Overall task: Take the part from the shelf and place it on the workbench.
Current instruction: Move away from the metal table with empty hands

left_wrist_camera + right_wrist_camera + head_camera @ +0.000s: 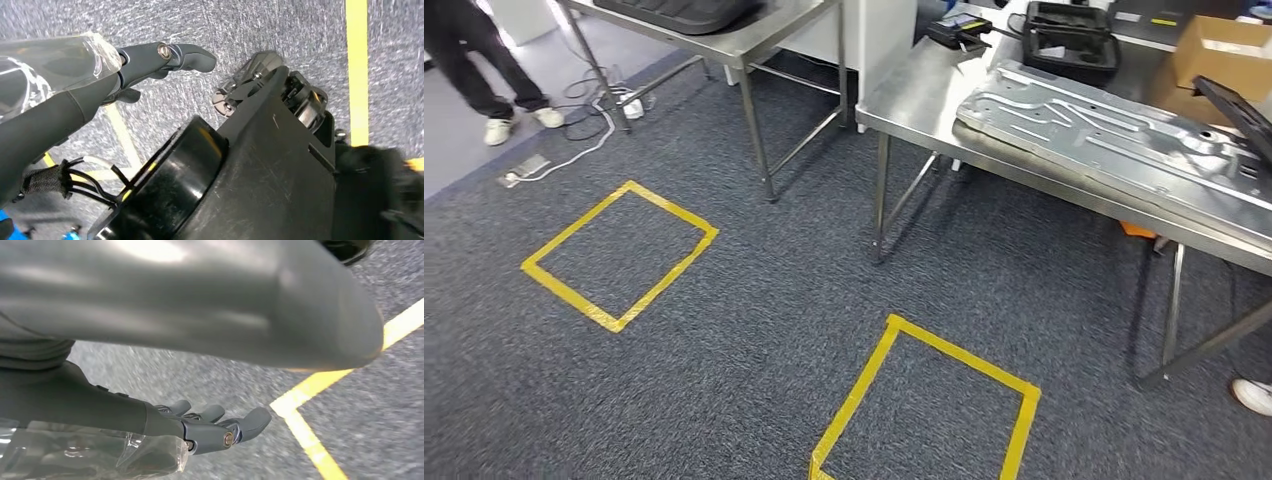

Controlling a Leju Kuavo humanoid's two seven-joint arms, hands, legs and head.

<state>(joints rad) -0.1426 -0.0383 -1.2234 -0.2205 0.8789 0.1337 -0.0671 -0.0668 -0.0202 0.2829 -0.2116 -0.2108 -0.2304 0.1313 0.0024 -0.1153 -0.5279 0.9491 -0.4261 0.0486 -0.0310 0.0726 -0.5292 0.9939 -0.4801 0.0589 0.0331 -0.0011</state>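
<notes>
The left hand [150, 62] hangs over grey carpet with its dark fingers [192, 56] stretched out and apart, and nothing lies in them. The right hand [210, 427] likewise holds nothing: its grey fingers [252, 420] reach out straight, side by side, above the carpet, near a corner of yellow tape [295, 407]. Clear plastic film wraps both wrists.

In the head view, a large pressed sheet-metal part [1114, 130], silver and ribbed with raised channels, lies flat on the stainless steel workbench [904, 105] at the right. Behind it sit a black moulded case [1069, 40] and a brown cardboard box [1224, 50]. No writing on them can be read.

Two yellow tape squares [619, 255] mark the speckled carpet. A second steel table [754, 45] stands further back, and a person's dark-trousered legs [474, 60] stand at the far left.
</notes>
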